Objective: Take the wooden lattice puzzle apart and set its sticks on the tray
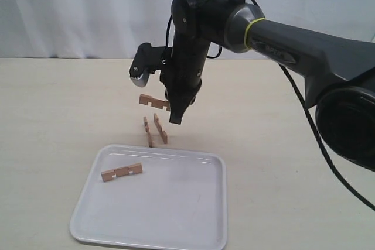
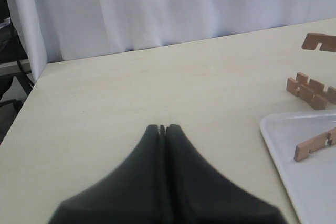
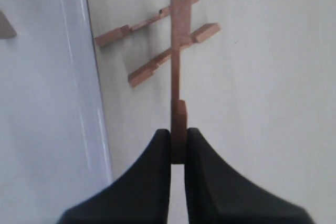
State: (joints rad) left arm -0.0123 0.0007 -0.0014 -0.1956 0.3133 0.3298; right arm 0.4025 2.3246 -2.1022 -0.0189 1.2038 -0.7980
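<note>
My right gripper (image 1: 173, 109) hangs above the table, shut on one end of a notched reddish-brown stick (image 1: 153, 101) that juts out level to the left; the same stick (image 3: 179, 66) runs straight out from the fingers. Under it two more sticks (image 1: 155, 129) stand side by side on the table just beyond the tray's far rim, also visible as two sticks (image 3: 157, 40) in the right wrist view. One stick (image 1: 122, 172) lies flat in the white tray (image 1: 176, 215). No assembled lattice remains. My left gripper (image 2: 162, 128) is shut on nothing, off the exterior view.
A white curtain backs the beige table. The tray's corner (image 2: 283, 145) lies right of my left gripper, with the stick in it (image 2: 314, 146) and the two standing sticks (image 2: 310, 90) beyond. The right arm's dark body (image 1: 281, 45) reaches in from the right.
</note>
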